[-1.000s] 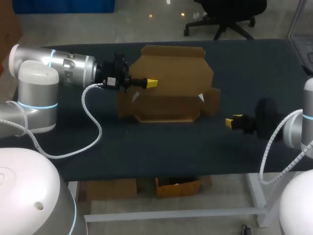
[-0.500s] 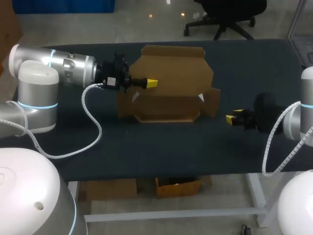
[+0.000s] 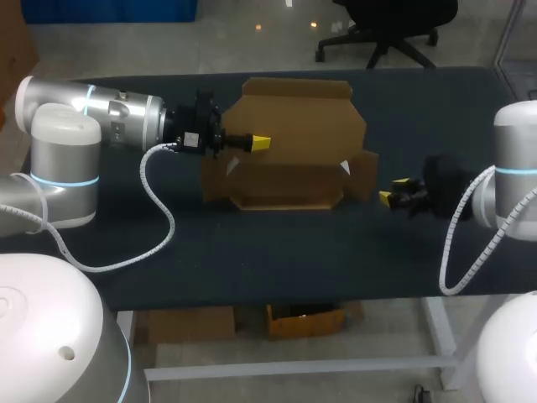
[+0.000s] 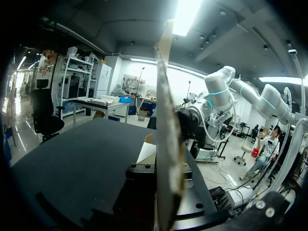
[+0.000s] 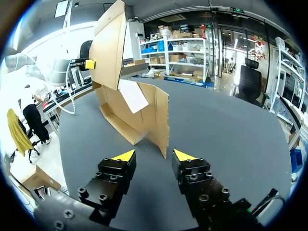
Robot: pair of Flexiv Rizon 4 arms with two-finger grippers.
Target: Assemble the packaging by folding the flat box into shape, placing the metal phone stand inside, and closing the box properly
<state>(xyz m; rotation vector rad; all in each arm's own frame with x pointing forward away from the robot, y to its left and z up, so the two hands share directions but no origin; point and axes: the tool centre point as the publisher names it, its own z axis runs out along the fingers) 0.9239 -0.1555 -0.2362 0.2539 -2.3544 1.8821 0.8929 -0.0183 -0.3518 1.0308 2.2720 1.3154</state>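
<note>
the left fingers [image 3: 261,143] pinch the raised back panel [image 3: 294,113] of the cardboard box [image 3: 285,180], near the panel's edge on the left arm's side. in the left wrist view that panel stands edge-on, rising from between the black finger blocks, with the yellow tips hidden. the right fingers [image 5: 123,156] are about half open and hold nothing, low over the dark bench [image 3: 277,252]. just ahead of them, apart from both tips, a side flap [image 5: 161,120] of the box stands upright. the box is half folded and sits near the middle of the bench, its lower walls up and its back panel tilted high, between the two arms. the left arm [image 3: 109,122] lies level, and the right arm [image 3: 503,193] comes in from the bench's right edge.
</note>
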